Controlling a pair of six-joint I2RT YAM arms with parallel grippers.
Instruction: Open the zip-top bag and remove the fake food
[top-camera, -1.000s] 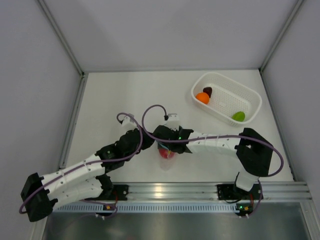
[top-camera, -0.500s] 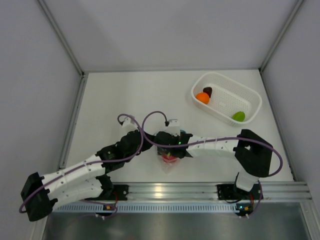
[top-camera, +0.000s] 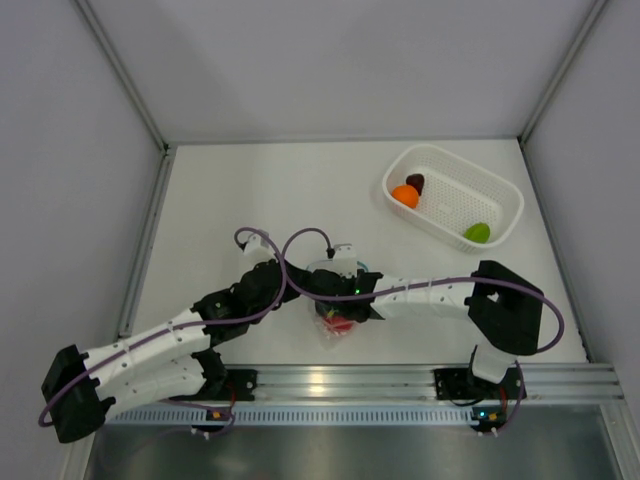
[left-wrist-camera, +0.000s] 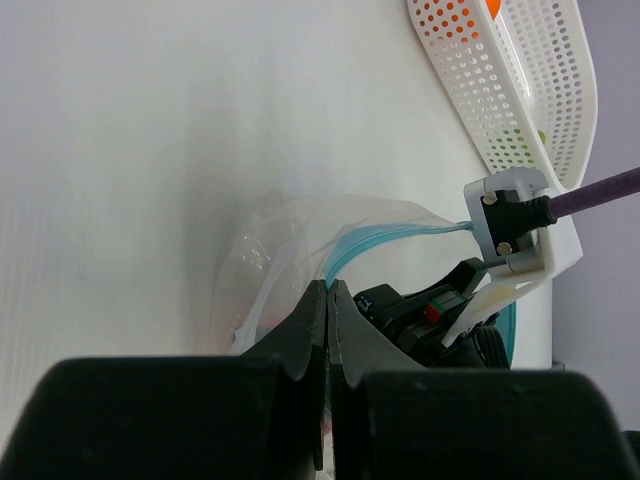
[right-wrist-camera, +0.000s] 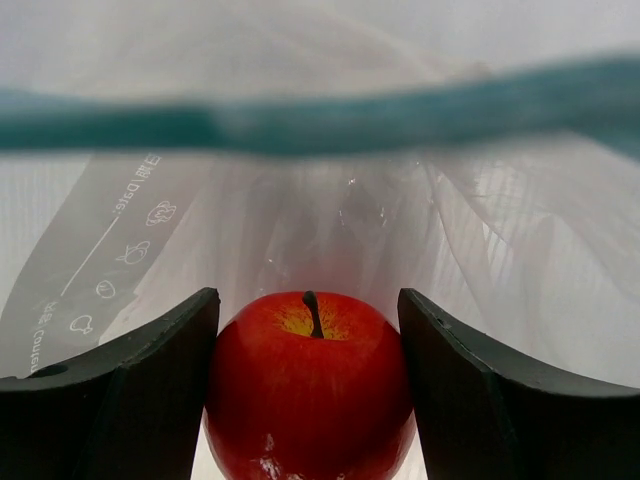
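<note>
The zip-top bag (top-camera: 335, 332) lies near the table's front middle, its blue-teal zip strip (left-wrist-camera: 385, 236) pulled open. My left gripper (left-wrist-camera: 328, 292) is shut on the strip's edge; from above it (top-camera: 298, 288) sits at the bag's left. My right gripper (right-wrist-camera: 309, 300) is inside the bag, its fingers closed against both sides of the red ball (right-wrist-camera: 310, 390), an apple with a stem. The red ball (top-camera: 341, 322) also shows from above under the right wrist. The orange ball (top-camera: 405, 195), maroon piece (top-camera: 416, 182) and green piece (top-camera: 477, 232) lie in the basket.
The white perforated basket (top-camera: 500, 195) stands at the back right; its wall (left-wrist-camera: 530, 90) also shows in the left wrist view. Purple cables loop over both wrists. Grey walls ring the table, and a metal rail runs along the near edge.
My right gripper has slid deeper into the bag toward the near edge, down to the red ball. The bag and ball shifted slightly nearer. The left gripper kept its hold.
</note>
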